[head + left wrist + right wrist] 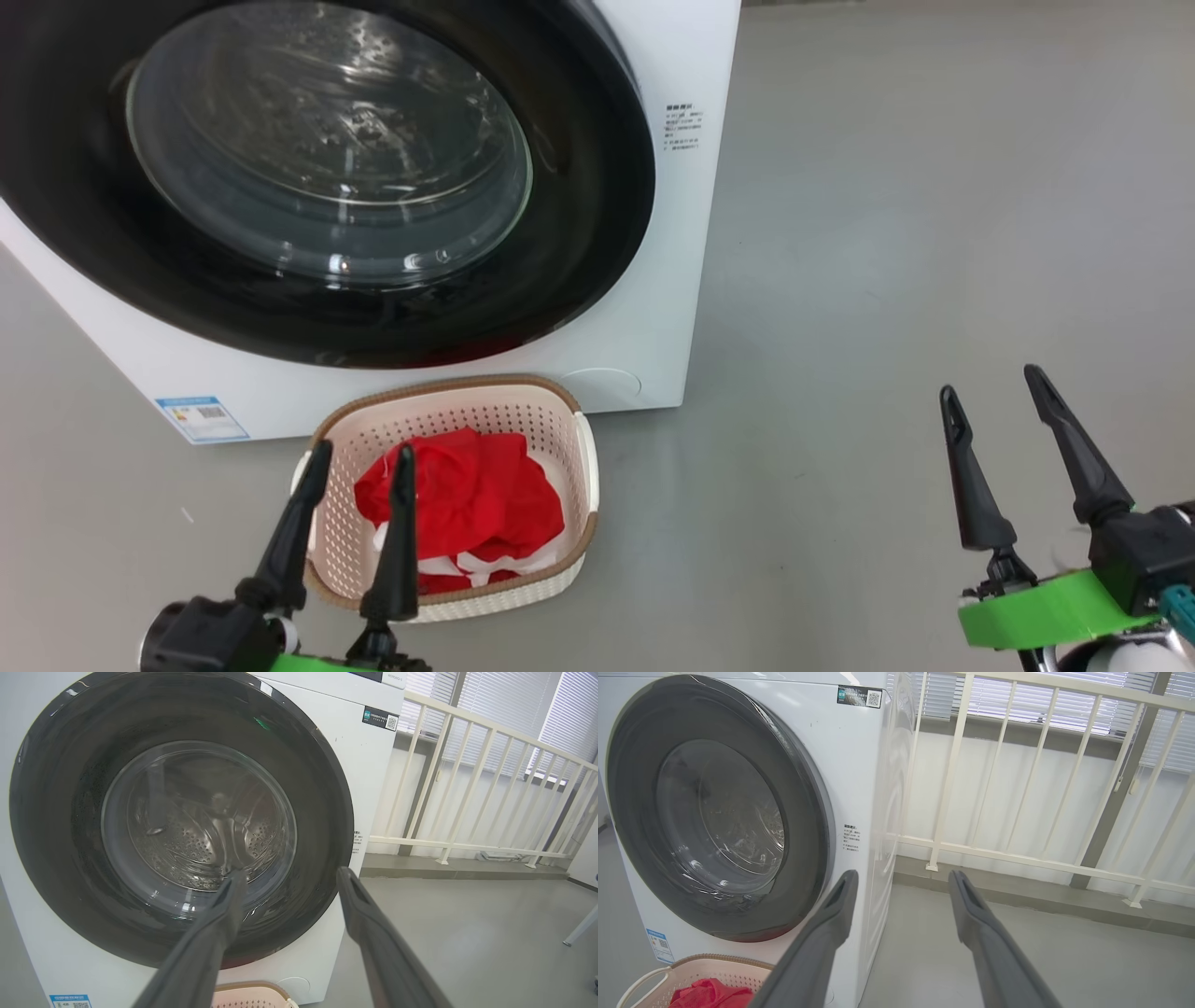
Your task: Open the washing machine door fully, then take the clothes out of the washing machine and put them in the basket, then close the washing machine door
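basket [467,415] on floor [887,280], just before washer [653,280], below door [579,233] | clothes [476,495] in basket | door on washer front | railing [948,774] far right, beyond washer

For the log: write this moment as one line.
washing machine door closed | clothes in basket | left gripper open | right gripper open

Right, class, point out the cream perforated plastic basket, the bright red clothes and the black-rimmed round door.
Cream perforated plastic basket [448,420]: head view, back wall.
Bright red clothes [476,485]: head view, middle.
Black-rimmed round door [280,317]: head view, lower rim.
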Controlling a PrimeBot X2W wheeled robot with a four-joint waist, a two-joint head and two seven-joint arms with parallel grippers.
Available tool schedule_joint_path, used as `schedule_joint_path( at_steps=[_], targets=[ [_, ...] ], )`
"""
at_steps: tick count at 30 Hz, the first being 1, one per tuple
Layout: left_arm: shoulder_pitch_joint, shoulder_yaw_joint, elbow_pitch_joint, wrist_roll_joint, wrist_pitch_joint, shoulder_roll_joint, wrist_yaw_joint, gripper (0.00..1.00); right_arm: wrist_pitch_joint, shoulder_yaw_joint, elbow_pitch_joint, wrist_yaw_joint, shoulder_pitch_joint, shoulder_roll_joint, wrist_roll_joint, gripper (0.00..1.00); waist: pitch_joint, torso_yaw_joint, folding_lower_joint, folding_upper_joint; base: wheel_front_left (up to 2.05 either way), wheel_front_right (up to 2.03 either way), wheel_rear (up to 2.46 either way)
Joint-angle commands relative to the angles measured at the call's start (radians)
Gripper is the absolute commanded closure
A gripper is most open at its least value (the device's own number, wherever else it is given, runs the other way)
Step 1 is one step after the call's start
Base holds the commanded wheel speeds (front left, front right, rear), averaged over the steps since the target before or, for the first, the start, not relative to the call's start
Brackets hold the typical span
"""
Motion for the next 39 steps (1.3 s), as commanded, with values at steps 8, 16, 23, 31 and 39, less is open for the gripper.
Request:
schedule_joint_path(
  at_steps=[8, 16, 23, 31, 39],
  targets=[
    [0.036, 0.067, -0.029, 0.026, -0.008, 0.007, 0.011, 0.00, 0.001, 0.004, -0.054, -0.004, 0.054, -0.002, 0.033, 0.00, -0.039, -0.007, 0.0000, 0.0000, 0.00, 0.00, 0.00],
    [0.082, 0.078, -0.028, 0.048, -0.008, 0.013, 0.012, 0.00, 0.001, -0.005, -0.076, -0.004, 0.103, -0.002, 0.040, 0.00, -0.075, -0.006, 0.0000, 0.0000, 0.00, 0.00, 0.00],
    [0.097, 0.081, -0.031, 0.050, -0.008, 0.013, 0.001, 0.00, 0.001, 0.004, -0.092, -0.004, 0.123, -0.002, 0.038, 0.00, -0.084, 0.005, 0.0000, 0.0000, 0.00, 0.00, 0.00],
    [0.108, 0.080, -0.033, 0.051, -0.008, 0.012, -0.005, 0.00, 0.001, 0.006, -0.098, -0.004, 0.134, -0.002, 0.040, 0.00, -0.089, 0.010, 0.0000, 0.0000, 0.00, 0.00, 0.00],
    [0.108, 0.080, -0.029, 0.055, -0.008, 0.012, -0.010, 0.00, 0.001, 0.008, -0.094, -0.004, 0.141, -0.002, 0.041, 0.02, -0.087, 0.010, 0.0000, 0.0000, 0.00, 0.00, 0.00]
  ],
)
